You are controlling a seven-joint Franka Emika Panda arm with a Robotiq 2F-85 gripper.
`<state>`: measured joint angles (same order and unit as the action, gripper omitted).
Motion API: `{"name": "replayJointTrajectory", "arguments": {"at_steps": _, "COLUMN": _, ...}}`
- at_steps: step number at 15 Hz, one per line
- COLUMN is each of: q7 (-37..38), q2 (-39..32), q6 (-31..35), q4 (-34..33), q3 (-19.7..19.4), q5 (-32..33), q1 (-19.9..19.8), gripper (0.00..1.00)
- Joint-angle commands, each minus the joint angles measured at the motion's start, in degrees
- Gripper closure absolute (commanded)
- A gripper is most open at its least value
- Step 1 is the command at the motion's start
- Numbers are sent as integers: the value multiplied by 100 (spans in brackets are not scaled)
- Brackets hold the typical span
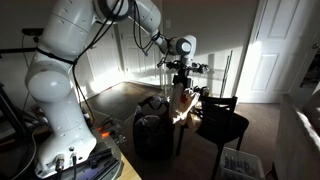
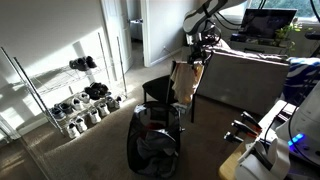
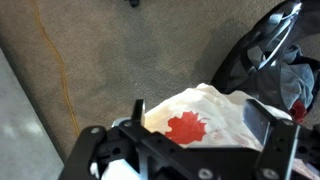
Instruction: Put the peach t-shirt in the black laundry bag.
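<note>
The gripper [image 1: 181, 80] is open over the peach t-shirt [image 1: 183, 102], which hangs over the chair's back, higher than the black laundry bag [image 1: 152, 135]. It looks light, soft and floppy, so a bunched pinch near the top suits it.

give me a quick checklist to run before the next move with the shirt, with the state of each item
1. Grip: the gripper is open over the peach t-shirt, which hangs below it in both exterior views: not ok.
2. Bag mouth: the black laundry bag stands upright with its top open, other clothes inside: ok.
3. Alignment: in the wrist view the bag sits off to the side of the shirt, not under it: not ok.
4. Shirt lifted off the floor: ok.
5. Shirt hem free of the black chair: cannot tell.
</note>
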<state>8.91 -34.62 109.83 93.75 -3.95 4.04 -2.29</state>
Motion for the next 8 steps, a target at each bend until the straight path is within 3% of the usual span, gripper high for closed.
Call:
{"name": "replayJointTrajectory", "arguments": {"at_steps": 1, "q7": 308, "q2": 16, "q6": 657, "q4": 94, "q3": -32, "q5": -488, "q1": -157, "gripper": 0}}
{"name": "replayJointTrajectory", "arguments": {"at_steps": 5, "q7": 477, "q2": 81, "q6": 1150, "q4": 148, "q3": -111, "q5": -747, "q1": -198, "gripper": 0}}
{"name": "replayJointTrajectory", "arguments": {"at_steps": 6, "q7": 467, "q2": 109, "q6": 1189, "q4": 198, "q3": -126, "q5": -745, "q1": -185, "gripper": 22}}
{"name": "replayJointTrajectory", "arguments": {"at_steps": 8, "q7": 424, "q2": 123, "q6": 1236, "q4": 213, "q3": -120, "q5": -755, "q1": -177, "gripper": 33}}
